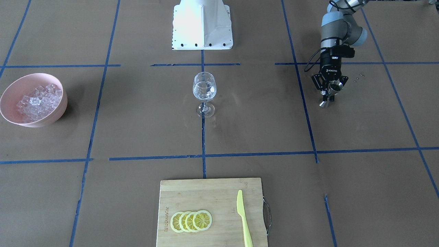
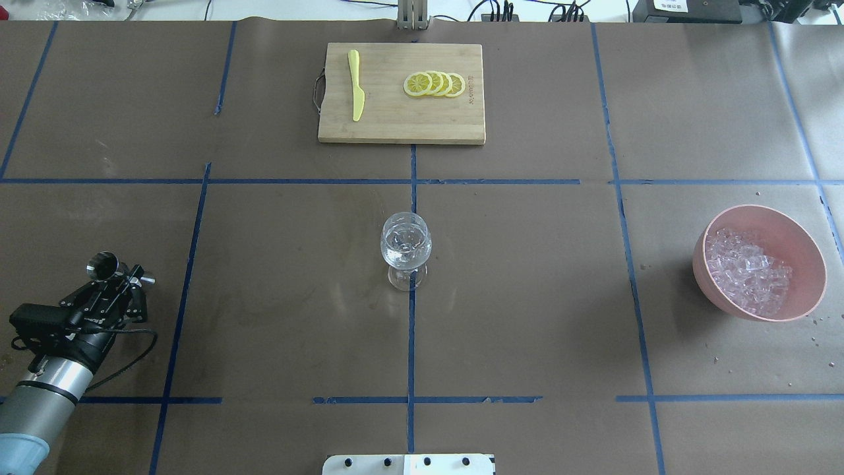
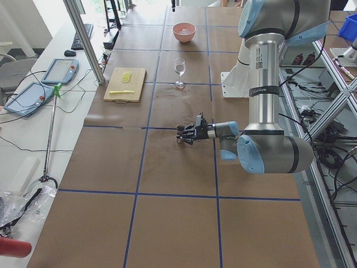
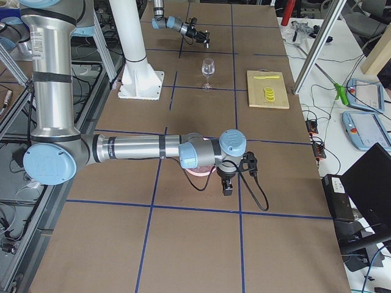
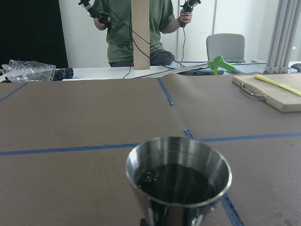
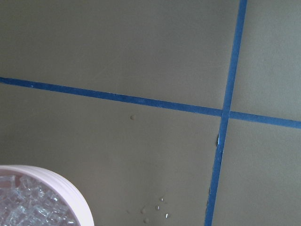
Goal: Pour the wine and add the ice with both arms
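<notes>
A stemmed glass (image 1: 204, 90) (image 2: 405, 244) stands at the table's centre with a little clear wine in its bowl. My left gripper (image 1: 328, 93) (image 2: 117, 282) is far off on my left, shut on a steel jigger (image 1: 331, 92) (image 2: 102, 266). The left wrist view shows the jigger's cup (image 5: 178, 176) upright, dark and wet inside. The ice (image 1: 37, 101) (image 2: 748, 274) lies heaped in a pink bowl (image 1: 58, 113) (image 2: 801, 247) on my right. My right gripper (image 4: 227, 185) hangs beside that bowl (image 6: 70, 188); I cannot tell whether it is open or shut.
A wooden cutting board (image 1: 205, 192) (image 2: 395, 125) with lemon slices (image 1: 191, 221) and a yellow knife (image 1: 243, 216) lies at the far side. The white pedestal (image 1: 202, 24) is on the near side of the glass. A person (image 5: 136, 28) stands beyond the table's far side. Droplets (image 6: 157, 209) dot the paper near the bowl.
</notes>
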